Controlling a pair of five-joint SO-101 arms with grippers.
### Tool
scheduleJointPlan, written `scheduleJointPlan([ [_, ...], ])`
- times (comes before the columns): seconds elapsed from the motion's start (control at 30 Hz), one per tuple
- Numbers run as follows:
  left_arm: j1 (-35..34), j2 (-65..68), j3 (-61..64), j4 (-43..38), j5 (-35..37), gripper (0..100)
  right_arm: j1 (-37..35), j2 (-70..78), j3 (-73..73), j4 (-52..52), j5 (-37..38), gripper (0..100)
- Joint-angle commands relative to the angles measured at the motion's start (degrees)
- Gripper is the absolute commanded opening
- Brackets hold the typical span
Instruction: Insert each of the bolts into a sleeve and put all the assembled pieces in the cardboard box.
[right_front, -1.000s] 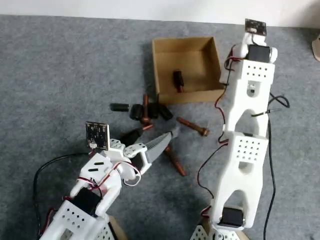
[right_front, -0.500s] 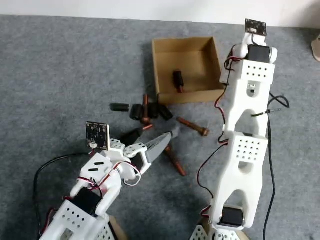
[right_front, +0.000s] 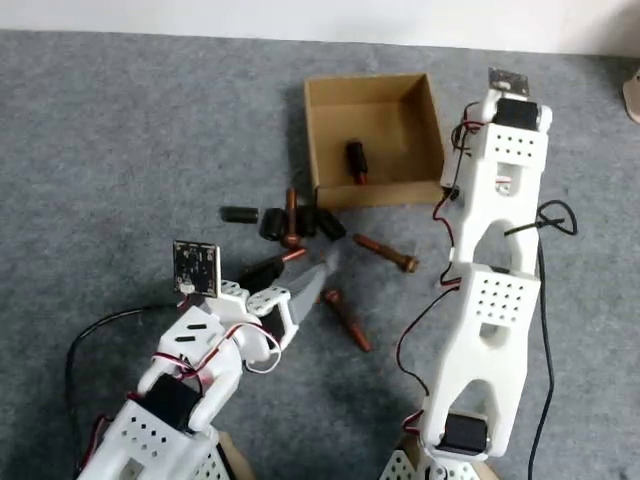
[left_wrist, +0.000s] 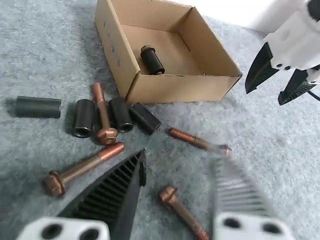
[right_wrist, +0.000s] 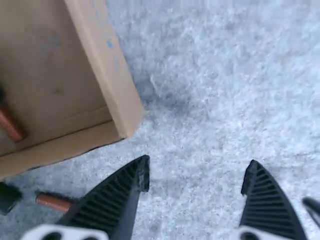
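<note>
The cardboard box (right_front: 372, 135) (left_wrist: 165, 55) holds one assembled bolt and sleeve (right_front: 356, 160) (left_wrist: 152, 59). In front of it lie several black sleeves (right_front: 272, 222) (left_wrist: 84, 117) and copper bolts (right_front: 385, 252) (left_wrist: 197, 142). My left gripper (right_front: 305, 268) (left_wrist: 180, 157) is open well above the carpet, with one bolt (left_wrist: 82, 167) beside its black finger and another bolt (right_front: 346, 318) (left_wrist: 182, 212) between the fingers. My right gripper (right_wrist: 199, 165) (left_wrist: 280, 75) hangs open over the carpet by the box's near right corner (right_wrist: 125, 122), with nothing in it.
A lone sleeve (right_front: 239, 214) (left_wrist: 38, 107) lies to the left of the cluster. One bolt (right_front: 291, 215) (left_wrist: 102, 112) lies among the sleeves. Grey carpet covers the table, and a pale wall runs along the far edge.
My left gripper's grey finger has swung inward toward the black one. The right arm has shifted slightly back from the far edge. The parts have not moved.
</note>
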Motion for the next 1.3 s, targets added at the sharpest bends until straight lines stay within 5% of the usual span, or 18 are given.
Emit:
scheduleJointPlan([
  [0.0, -0.2, -0.3, -4.9, 2.3, -0.5, 10, 0.7, -5.1, 0.0, 0.8, -0.2, 28.3],
  [0.23, 3.9, 1.7, -6.2, 5.8, -0.5, 10, 0.0, -19.1, 2.2, 0.8, -0.1, 28.3],
  [0.5, 3.6, 21.8, -16.0, 8.4, -0.1, 10, -2.1, -41.3, 24.0, 0.3, -0.2, 28.3],
  [0.7, 1.9, 33.3, -20.9, 5.9, 14.6, 10, -2.4, -54.5, 37.9, -1.4, -0.2, 28.3],
  [1.1, 1.6, 45.9, -21.9, -6.6, 16.7, 10, -5.8, -88.3, 86.7, -22.9, -0.6, 28.3],
  [1.27, 3.4, 50.6, -29.8, -0.6, 19.3, 10, -7.7, -102.8, 101.7, -29.4, -3.2, 28.3],
])
